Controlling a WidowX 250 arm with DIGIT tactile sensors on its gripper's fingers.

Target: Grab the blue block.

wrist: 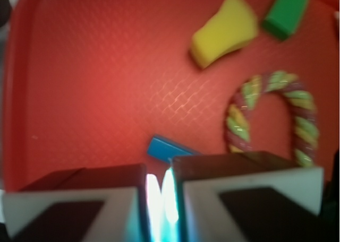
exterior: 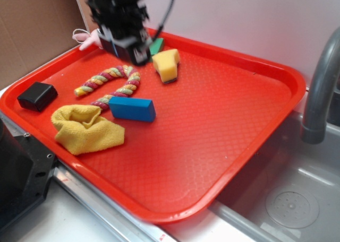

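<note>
The blue block [exterior: 133,108] stands on its long narrow edge on the red tray [exterior: 223,146], left of the middle, between a rope toy and a yellow cloth. My gripper [exterior: 133,51] hangs above the tray's far left part, well behind the block and not touching it. In the wrist view the blue block [wrist: 167,149] peeks out just beyond the fingertips, partly hidden by them. The gripper [wrist: 159,174] is shut, with only a thin bright slit between its fingers and nothing held.
A green block [exterior: 156,45] and a yellow sponge [exterior: 167,65] sit near the gripper. The striped rope toy [exterior: 111,83], yellow cloth [exterior: 85,128] and black box [exterior: 37,96] crowd the tray's left side. A grey faucet [exterior: 319,88] and sink [exterior: 287,199] are on the right.
</note>
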